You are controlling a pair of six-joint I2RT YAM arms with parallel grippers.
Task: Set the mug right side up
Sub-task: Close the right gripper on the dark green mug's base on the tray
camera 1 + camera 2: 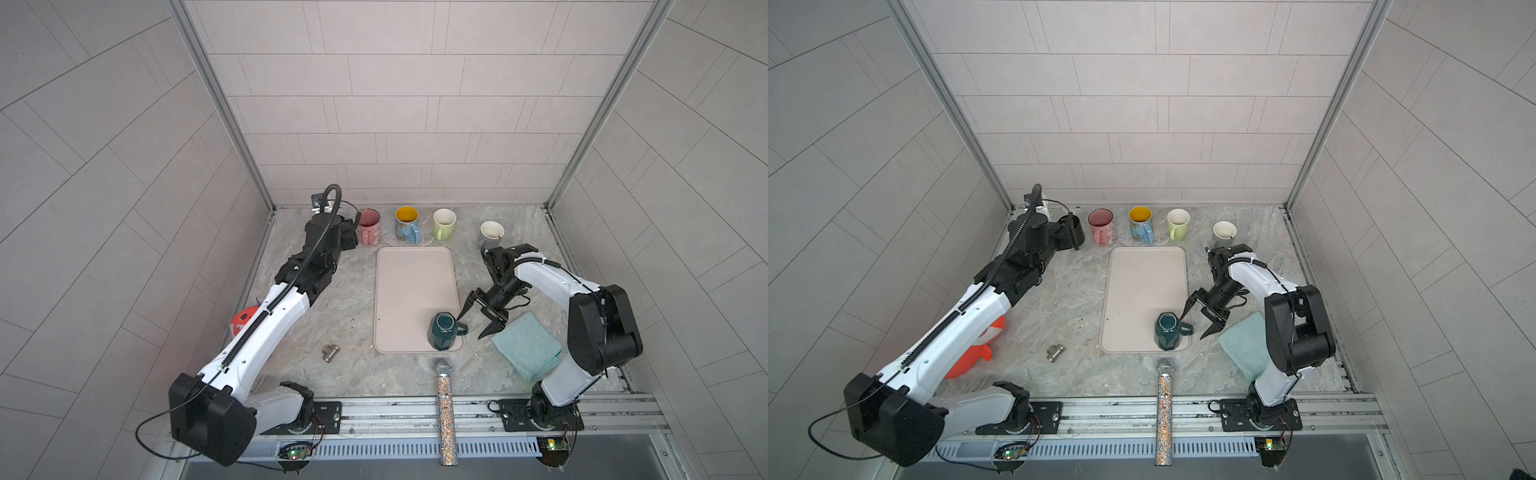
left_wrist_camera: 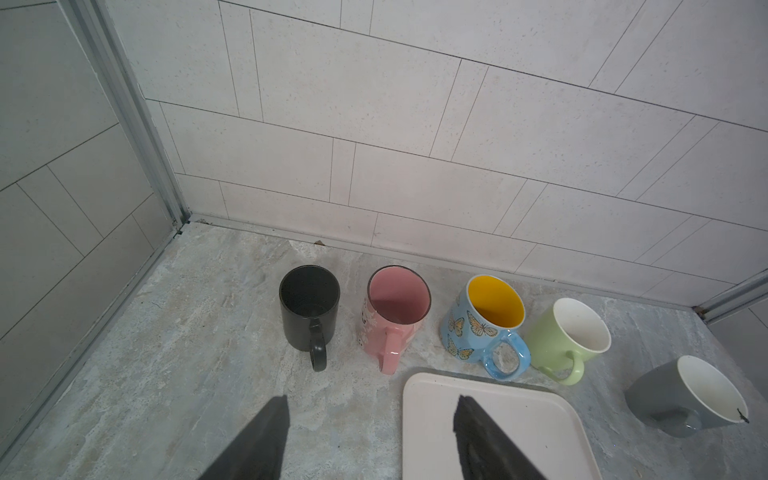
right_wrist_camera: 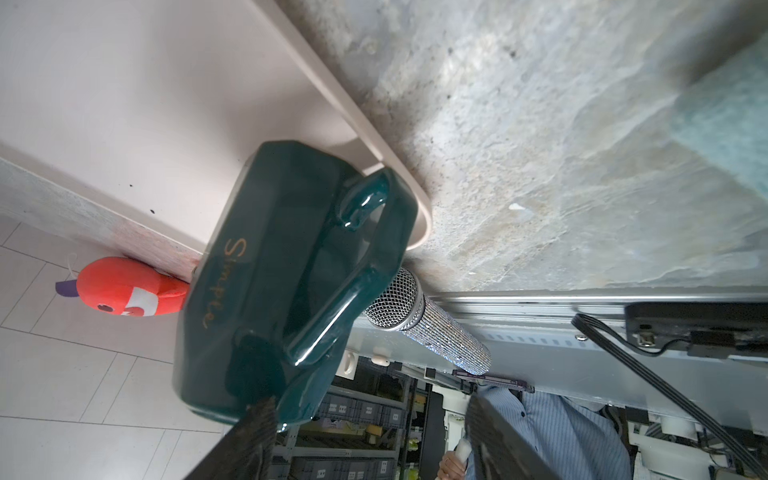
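The green mug sits upside down on the tray, at the corner nearest the right hand. That hand is open, and the handle seems to lie between its fingers, probably for a grip there. The left hand hangs open and empty just short of the black mug.

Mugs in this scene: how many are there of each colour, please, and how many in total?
Black mug: 1
Pink mug: 1
Blue butterfly mug: 1
Light green mug: 1
Grey mug: 1
Dark green mug: 1
Total: 6
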